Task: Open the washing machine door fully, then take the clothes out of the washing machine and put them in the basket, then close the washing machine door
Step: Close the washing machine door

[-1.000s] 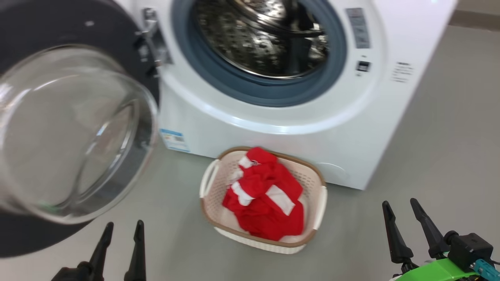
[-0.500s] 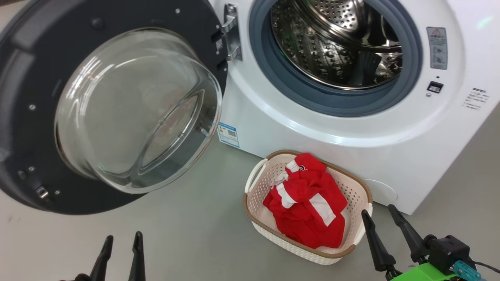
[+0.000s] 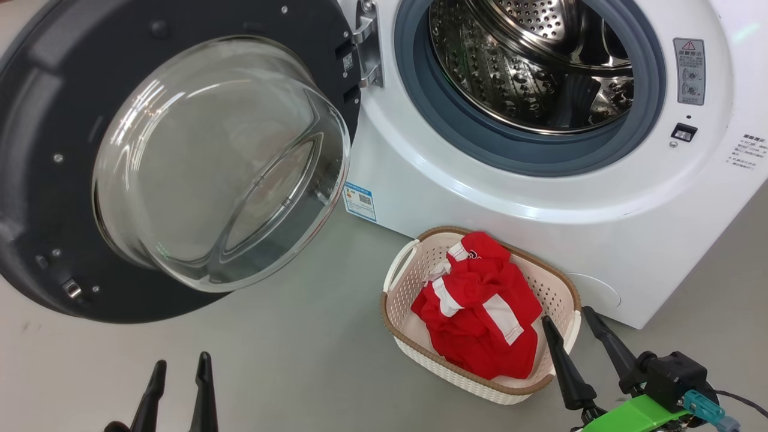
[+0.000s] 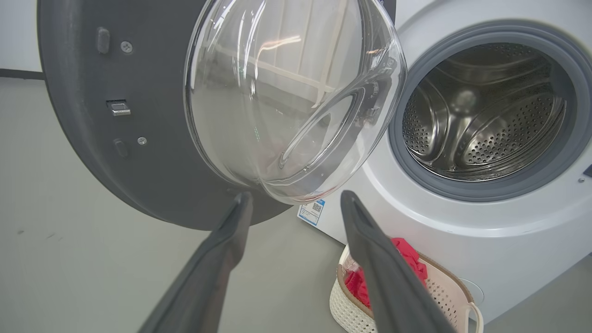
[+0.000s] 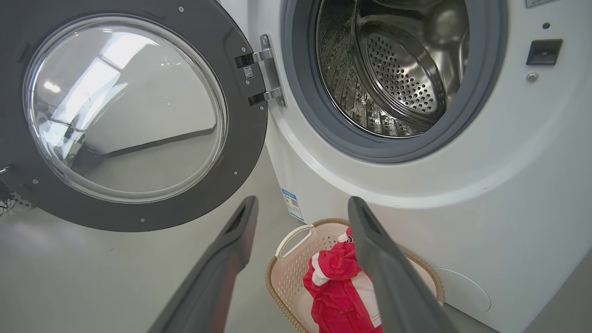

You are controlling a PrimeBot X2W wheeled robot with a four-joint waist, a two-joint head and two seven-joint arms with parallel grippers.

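Head view: left gripper (image 3: 181, 360), right gripper (image 3: 567, 315) spread, empty; red clothes (image 3: 480, 312) in basket (image 3: 420, 355) just left of right gripper.

Left gripper (image 4: 296, 196): fingers spread wide, nothing btwn them. Just above the gap hangs the low edge of the glass bowl (image 4: 286, 92) of the washing machine door (image 4: 138, 175), which stands open, its dark rim running up past the left finger. Btwn the tips, a small sticker (image 4: 311, 212) on the washing machine (image 4: 462, 231). Up and right of the right finger: grey ring (image 4: 508, 192) round the drum (image 4: 481, 115) (steel, perforated). The right finger partly hides the basket (image 4: 351, 310) w/ red clothes (image 4: 409, 252) in it.
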